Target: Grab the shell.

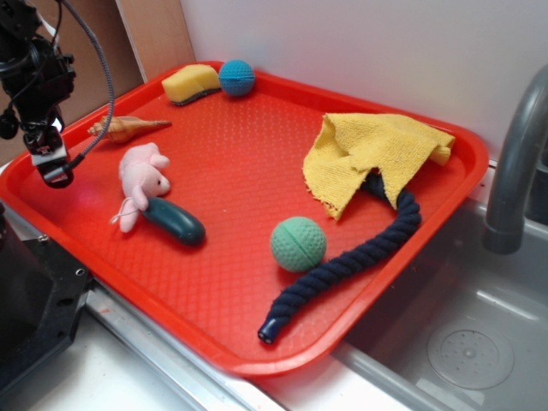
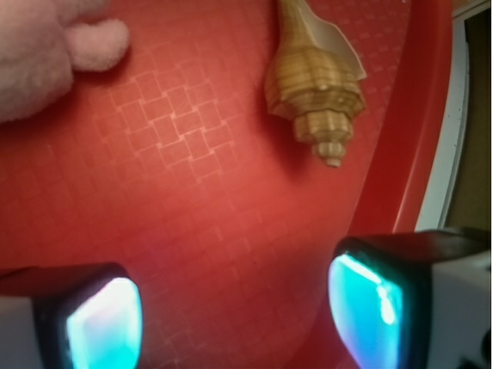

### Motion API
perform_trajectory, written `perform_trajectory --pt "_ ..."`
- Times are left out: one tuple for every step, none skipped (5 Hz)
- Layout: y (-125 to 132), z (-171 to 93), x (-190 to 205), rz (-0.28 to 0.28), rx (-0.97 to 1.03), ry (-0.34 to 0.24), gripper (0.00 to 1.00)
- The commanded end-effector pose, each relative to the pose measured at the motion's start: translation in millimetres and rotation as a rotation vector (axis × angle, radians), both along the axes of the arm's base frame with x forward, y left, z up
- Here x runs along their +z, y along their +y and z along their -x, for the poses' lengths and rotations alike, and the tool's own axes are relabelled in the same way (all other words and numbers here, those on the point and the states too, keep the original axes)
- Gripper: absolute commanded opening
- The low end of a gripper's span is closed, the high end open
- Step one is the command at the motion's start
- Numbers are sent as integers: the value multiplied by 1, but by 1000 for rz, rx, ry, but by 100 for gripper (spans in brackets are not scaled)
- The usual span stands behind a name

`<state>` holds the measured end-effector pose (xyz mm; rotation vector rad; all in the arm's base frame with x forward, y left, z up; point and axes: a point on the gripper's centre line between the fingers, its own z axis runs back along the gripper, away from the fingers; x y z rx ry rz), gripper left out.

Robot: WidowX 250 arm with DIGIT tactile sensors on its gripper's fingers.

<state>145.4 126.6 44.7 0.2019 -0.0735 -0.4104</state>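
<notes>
Ext cam high, angled at tray (image 1: 103, 257); wrist cam close, straight down; both share shell (image 2: 315, 92).

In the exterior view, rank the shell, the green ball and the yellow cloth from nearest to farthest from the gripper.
From the gripper, at the tray's left edge:
1. Shell, just beyond it near the left rim.
2. Green ball, mid-tray toward the front.
3. Yellow cloth, far right side.

In your wrist view the shell (image 2: 315, 96) loses its thin tail past the top edge, and the pink plush toy (image 2: 42, 54) is blurred and cropped at the upper left. The gripper (image 2: 234, 315) fingertips run off the bottom. In the exterior view the yellow cloth (image 1: 368, 158) hides the far end of the dark rope (image 1: 351, 261).
</notes>
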Motion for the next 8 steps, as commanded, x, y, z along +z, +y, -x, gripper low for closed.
perform_trajectory --pt "3 -42 8 -43 -63 -17 100" --pt "12 -61 1 -22 -85 -15 100" --pt "17 -68 1 -44 -94 -3 100" --pt "21 -74 -4 -38 -102 0 100" --pt "15 -78 -14 -23 -134 16 100" --pt "4 -80 -24 8 -166 36 100" --pt "-10 -76 -28 19 -166 55 0" --pt "-17 -61 -21 40 -168 46 0"
